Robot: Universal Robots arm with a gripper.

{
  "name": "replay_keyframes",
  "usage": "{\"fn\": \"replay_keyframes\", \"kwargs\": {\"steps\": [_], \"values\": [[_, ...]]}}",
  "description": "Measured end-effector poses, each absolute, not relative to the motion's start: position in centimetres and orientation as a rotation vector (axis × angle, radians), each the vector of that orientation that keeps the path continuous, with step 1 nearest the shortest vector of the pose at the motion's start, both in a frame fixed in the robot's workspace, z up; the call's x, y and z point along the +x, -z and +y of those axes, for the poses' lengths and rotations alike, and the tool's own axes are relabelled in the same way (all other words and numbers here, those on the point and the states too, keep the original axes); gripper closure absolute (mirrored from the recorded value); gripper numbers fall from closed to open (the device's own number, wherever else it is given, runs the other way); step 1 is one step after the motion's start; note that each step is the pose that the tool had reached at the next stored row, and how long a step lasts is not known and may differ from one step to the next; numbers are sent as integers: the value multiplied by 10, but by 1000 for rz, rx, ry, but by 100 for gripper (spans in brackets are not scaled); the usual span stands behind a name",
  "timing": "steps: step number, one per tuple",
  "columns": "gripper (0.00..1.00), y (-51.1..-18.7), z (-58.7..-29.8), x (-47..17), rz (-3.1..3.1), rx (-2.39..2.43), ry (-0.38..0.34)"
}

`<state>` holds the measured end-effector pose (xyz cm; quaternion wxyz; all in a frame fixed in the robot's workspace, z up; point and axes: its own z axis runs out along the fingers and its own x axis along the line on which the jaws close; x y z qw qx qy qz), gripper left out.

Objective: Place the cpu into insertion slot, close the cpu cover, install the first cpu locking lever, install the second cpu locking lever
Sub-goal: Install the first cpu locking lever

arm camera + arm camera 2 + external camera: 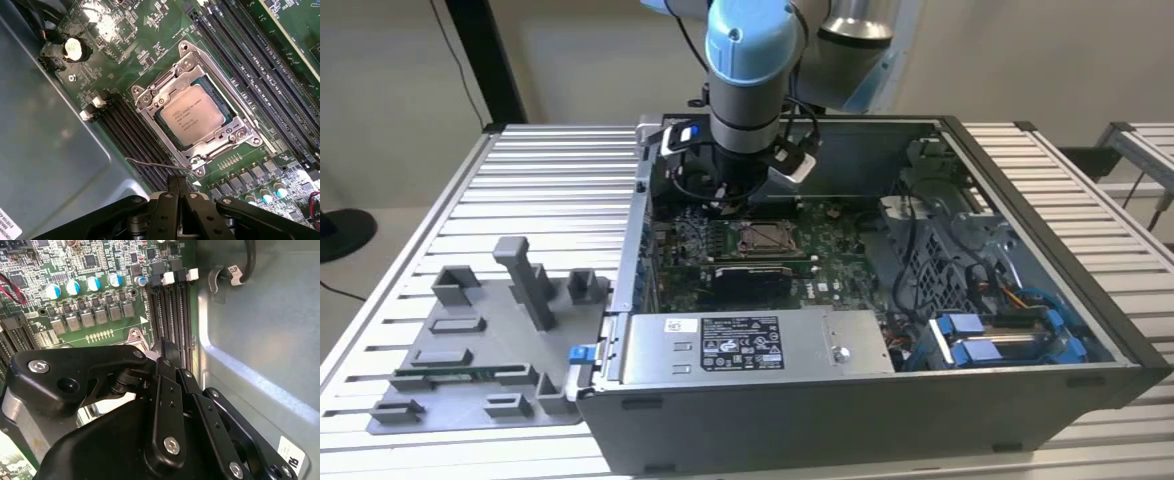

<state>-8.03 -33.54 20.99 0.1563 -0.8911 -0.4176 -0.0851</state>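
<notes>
In the first wrist view the cpu (192, 114) lies flat in the insertion slot (187, 50), silvery face up. The cpu cover (148, 111) is down around it as a metal frame. A thin wire lever (150, 163) runs out from the socket's near corner, over the memory slots. My gripper (177, 186) is shut with nothing visibly between its fingers. Its tips sit right beside that lever, and I cannot tell whether they touch it. In the second wrist view my gripper (161, 349) hovers at a socket corner. In the exterior view my gripper (731, 197) is inside the case behind the insertion slot (762, 238).
Black memory slots (130, 130) flank the socket on both sides. The grey case wall (45, 125) stands close by. A power supply (740, 345) and blue drive bays (987, 340) fill the case front. A grey fixture plate (467, 360) lies at the exterior view's left.
</notes>
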Motion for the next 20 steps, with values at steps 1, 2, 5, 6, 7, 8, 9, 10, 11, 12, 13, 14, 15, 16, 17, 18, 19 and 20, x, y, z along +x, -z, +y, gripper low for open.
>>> {"fn": "replay_keyframes", "kwargs": {"steps": [1, 2, 5, 6, 7, 8, 9, 10, 11, 12, 13, 14, 15, 16, 17, 18, 19, 20], "values": [[100, -210, -335, -80, -1195, -2551, 243], [100, -209, -335, -80, -1195, -2551, 243], [100, -207, -335, -80, -1195, -2551, 243], [100, -207, -335, -80, -1195, -2551, 244], [100, -206, -335, -80, -1195, -2551, 243], [100, -206, -336, -80, -1195, -2551, 244], [100, -205, -336, -80, -1195, -2551, 244], [100, -204, -336, -80, -1195, -2551, 243], [100, -204, -336, -80, -1195, -2551, 244], [100, -204, -336, -80, -1195, -2551, 243], [100, -203, -336, -80, -1195, -2551, 243], [100, -203, -336, -80, -1195, -2551, 243], [100, -202, -336, -80, -1196, -2551, 243], [100, -202, -336, -79, -1195, -2551, 243], [100, -202, -336, -79, -1195, -2551, 243], [100, -201, -336, -78, -1195, -2551, 243], [100, -201, -336, -78, -1195, -2551, 243], [100, -201, -336, -77, -1195, -2551, 243]]}}
